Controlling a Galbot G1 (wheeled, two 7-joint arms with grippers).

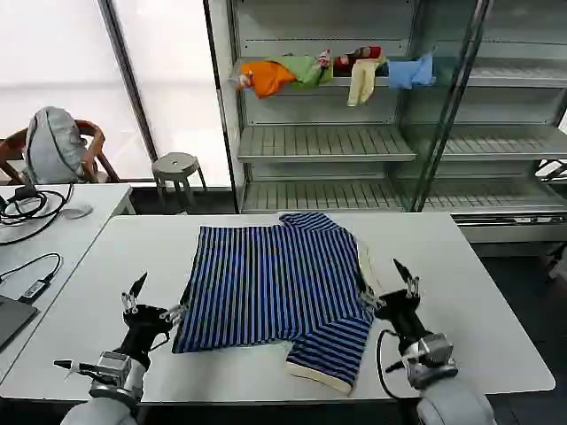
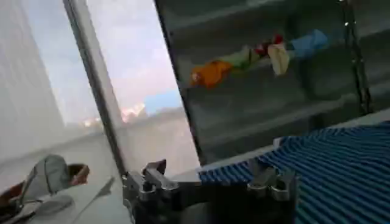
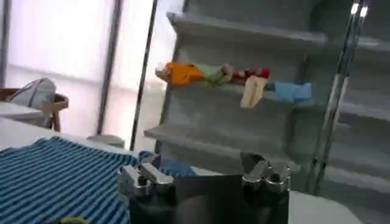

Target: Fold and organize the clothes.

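- On the white table (image 1: pixel 461 292), in the middle of the head view, lies the striped shirt (image 1: pixel 275 283), blue and black, spread mostly flat.
- One sleeve with cream trim (image 1: pixel 323 376) hangs toward the near edge of the table, on the robot's right side; a cream strip of the collar or trim shows along the shirt's right edge.
- At the shirt's near left corner is the left gripper (image 1: pixel 152 305), its fingers spread apart; whether it touches the cloth cannot be told.
- By the shirt's right edge hovers the right gripper (image 1: pixel 390 285), its fingers likewise spread, clear of the fabric beside the cream strip.
- From the left wrist view, the striped shirt (image 2: pixel 341 176) lies just beyond the gripper's finger bases; the right wrist view shows the shirt (image 3: pixel 55 176) beside that gripper in the same way.
- Behind the table stands a metal shelf rack (image 1: pixel 328 142), with orange, green, yellow and light-blue garments (image 1: pixel 337 71) on an upper shelf.
- Left of the table is a second desk with cables (image 1: pixel 35 212), and a grey stool (image 1: pixel 175 168) stands near the window.
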